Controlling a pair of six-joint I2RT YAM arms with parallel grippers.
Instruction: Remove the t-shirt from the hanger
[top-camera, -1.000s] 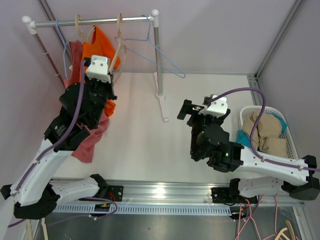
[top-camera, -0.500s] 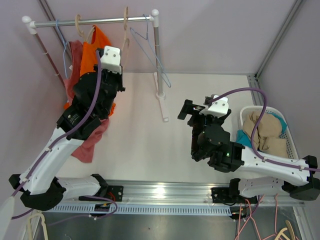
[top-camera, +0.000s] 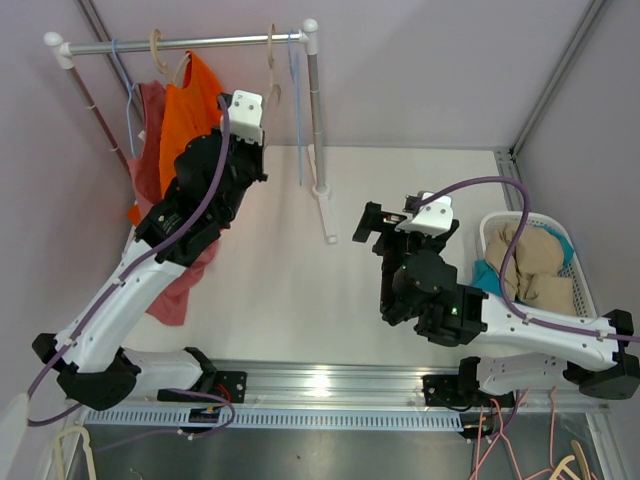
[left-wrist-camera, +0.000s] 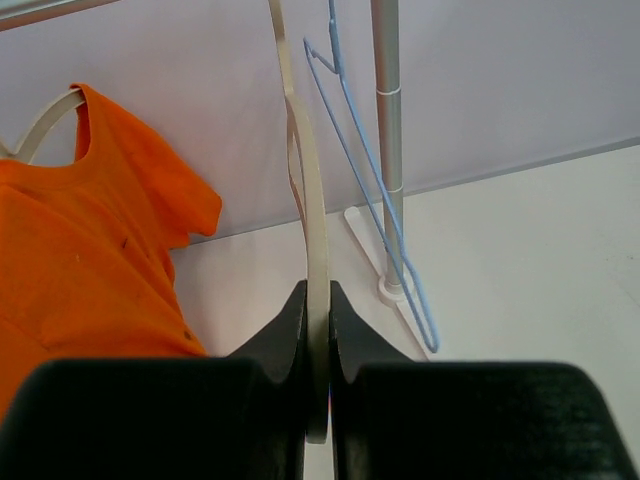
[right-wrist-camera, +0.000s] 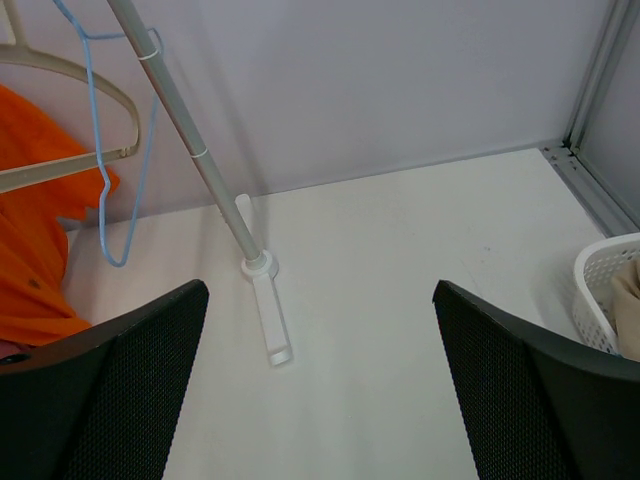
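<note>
The orange t-shirt (top-camera: 190, 110) hangs on a cream hanger (left-wrist-camera: 45, 120) at the left part of the rail (top-camera: 190, 42). In the left wrist view the shirt (left-wrist-camera: 90, 260) fills the left side. My left gripper (left-wrist-camera: 317, 300) is shut on the lower edge of a second cream hanger (left-wrist-camera: 310, 200), a bare one hooked on the rail further right (top-camera: 272, 60). My right gripper (right-wrist-camera: 320, 300) stands open over the white table, right of the rack, nothing between its fingers; from above it shows near mid-table (top-camera: 385, 225).
A blue wire hanger (top-camera: 297, 110) hangs just right of the held hanger, next to the rack's right post (top-camera: 316, 110) and its foot (top-camera: 326, 215). A pink garment (top-camera: 150, 130) hangs left of the orange shirt. A white basket (top-camera: 585, 290) with clothes stands at far right.
My left gripper has moved right along the rail with the bare cream hanger, away from the orange t-shirt. The blue wire hanger has swung to hang straight. The right arm has stayed still.
</note>
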